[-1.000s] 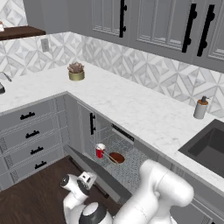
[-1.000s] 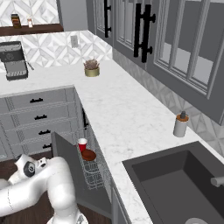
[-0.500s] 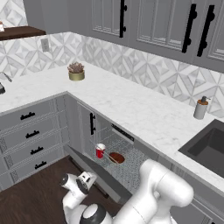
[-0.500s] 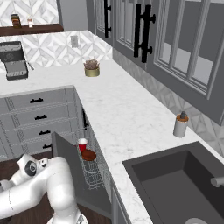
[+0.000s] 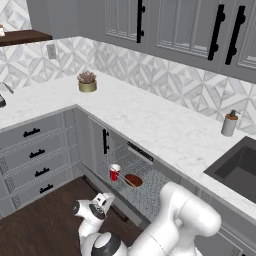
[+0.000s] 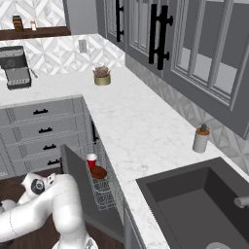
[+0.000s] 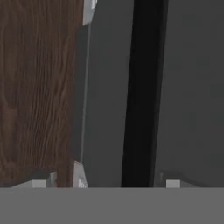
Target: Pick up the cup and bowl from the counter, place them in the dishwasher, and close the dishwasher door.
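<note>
Left base view
- Landmark: the dishwasher (image 5: 135, 172) sits under the marble tabletop (image 5: 150, 120), its wire rack (image 5: 132, 167) pulled out.
- Cup: the red cup (image 5: 114, 172) stands upright at the rack's left end.
- Bowl: the dark reddish-brown bowl (image 5: 133, 180) lies in the rack just right of the cup.
- Door: the dishwasher door (image 5: 107, 192) is tilted partway up, in front of the rack.
- My end effector (image 5: 102, 201): low, in front of the door's outer edge, well below the rack.
- Elsewhere: a gold plant pot (image 5: 87, 83) far behind the dishwasher on the tabletop; a soap dispenser (image 5: 229, 123) to its right, near the sink (image 5: 240, 167).

Right base view
- Cup (image 6: 91, 160) and bowl (image 6: 98, 172): both in the rack (image 6: 99, 182), the cup farther back.
- Door (image 6: 85, 192): dropped partway, between my arm and the rack.
- Coffee machine (image 6: 17, 67): on the tabletop (image 6: 131, 126), well beyond the dishwasher.

Hand view
- Door handle: the black bar handle (image 7: 142, 92) runs lengthwise between my fingertips (image 7: 78, 175).
- My end effector (image 7: 124, 181): fingers spread wide, one either side of the bar, gripping nothing that I can see.
- Floor (image 7: 39, 87): wood, beside the grey door panel (image 7: 192, 87).
</note>
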